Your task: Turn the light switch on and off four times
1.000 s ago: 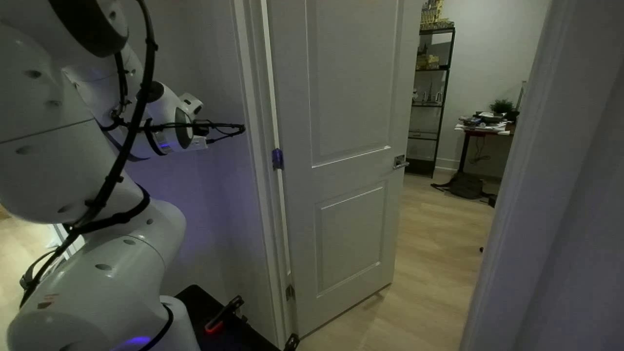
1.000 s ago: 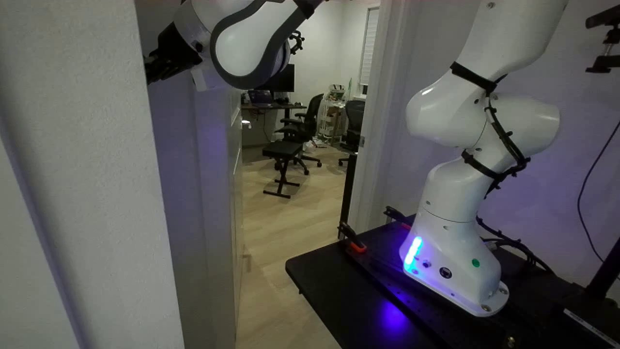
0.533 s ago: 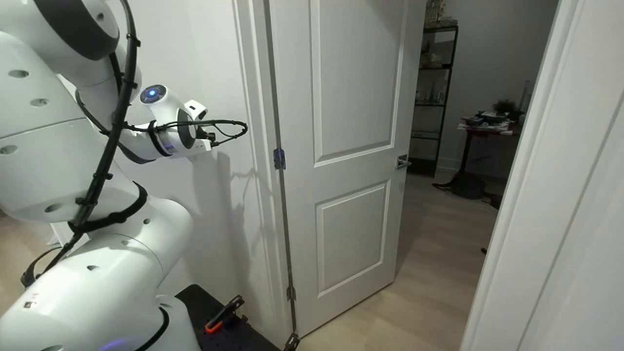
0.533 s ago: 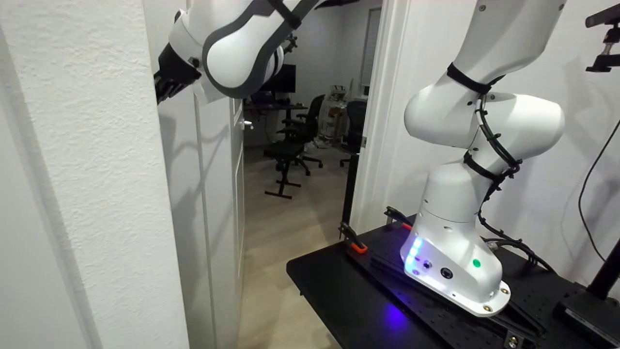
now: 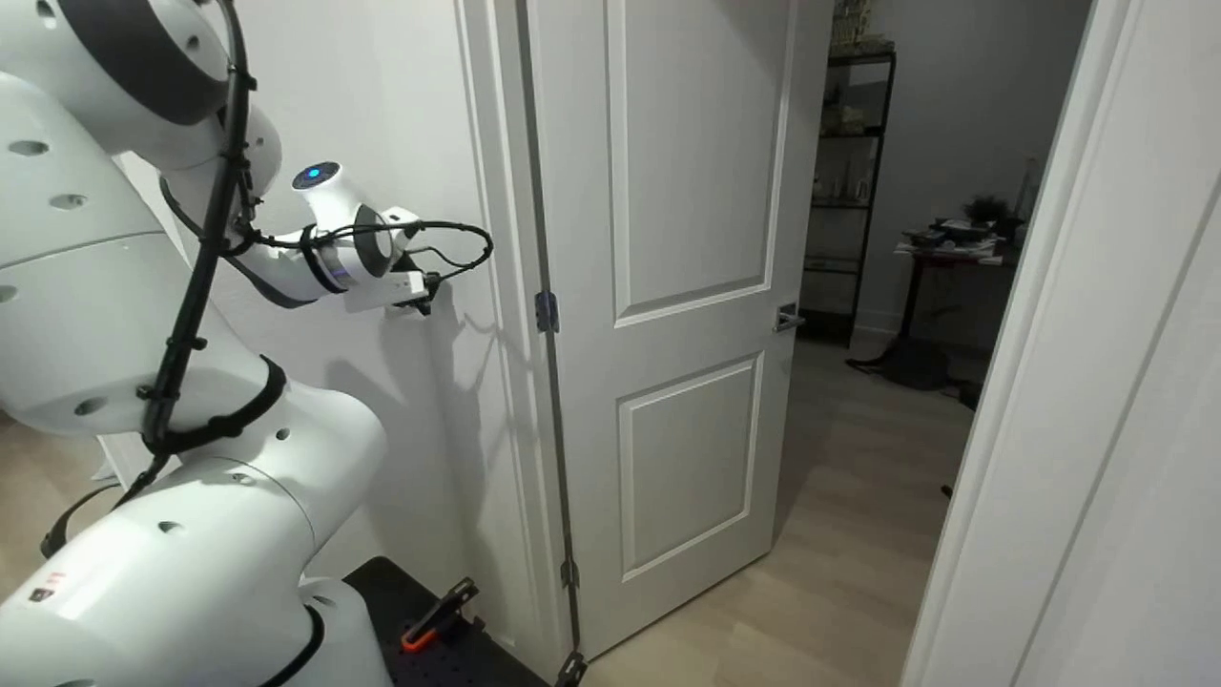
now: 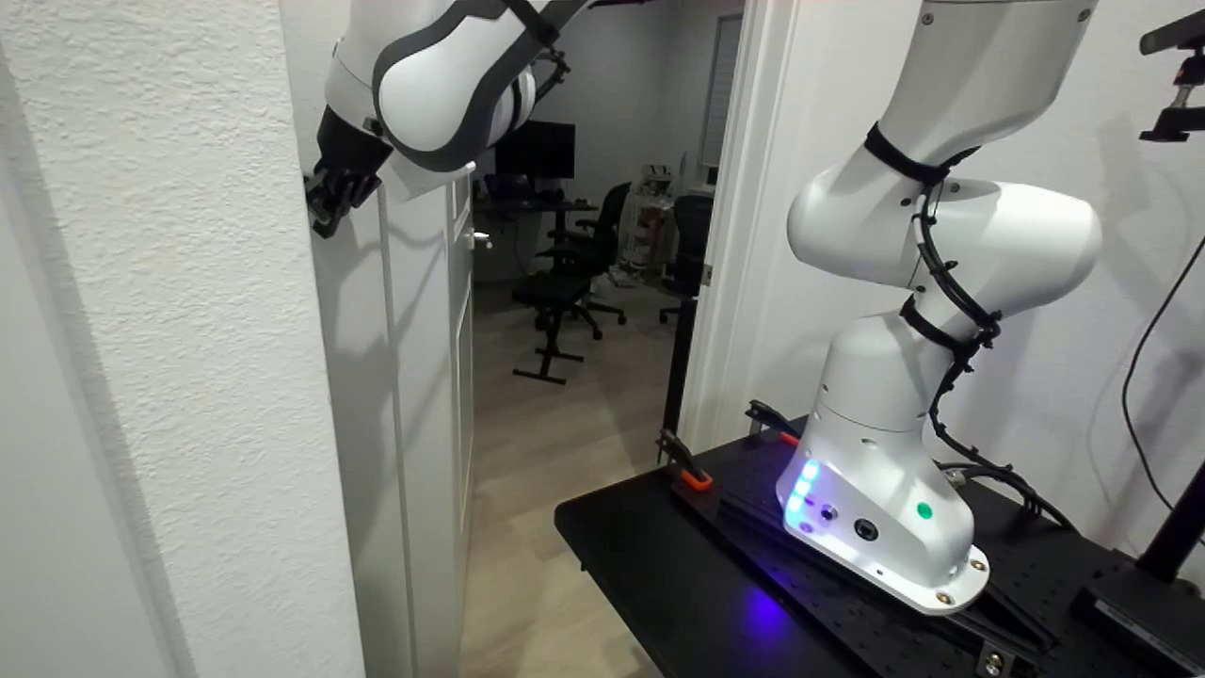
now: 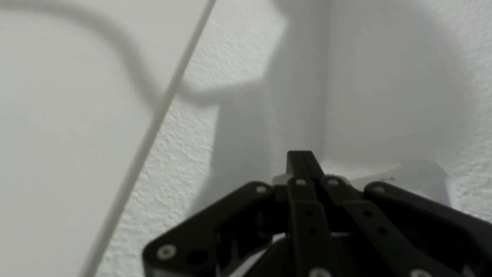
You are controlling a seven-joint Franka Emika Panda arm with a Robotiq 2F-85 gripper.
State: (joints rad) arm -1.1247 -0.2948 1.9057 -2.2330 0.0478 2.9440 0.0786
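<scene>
My gripper (image 7: 305, 157) is black, and its two fingertips are pressed together with nothing between them. In the wrist view it points toward a white textured wall (image 7: 184, 154) covered by shadows. No light switch can be made out for certain. A smooth, pale, shaded patch (image 7: 384, 88) lies beyond the fingertips, and I cannot tell if it is the switch plate. In an exterior view the gripper (image 6: 328, 224) tilts down beside the edge of a near wall, its tips partly hidden. It also shows small beside the wall in an exterior view (image 5: 420, 303). The area round the robot is brightly lit.
A white door (image 5: 701, 229) stands open beside the arm, with its frame (image 5: 510, 315) close to the gripper. A textured wall (image 6: 188, 311) stands at the near side. The arm's base sits on a black table (image 6: 650, 556) with clamps (image 6: 692, 471).
The scene was dim with a purple tint a second ago; it has been bright since half a second ago. My gripper has moved down and tilted downward, showing more beside the near wall's edge.
</scene>
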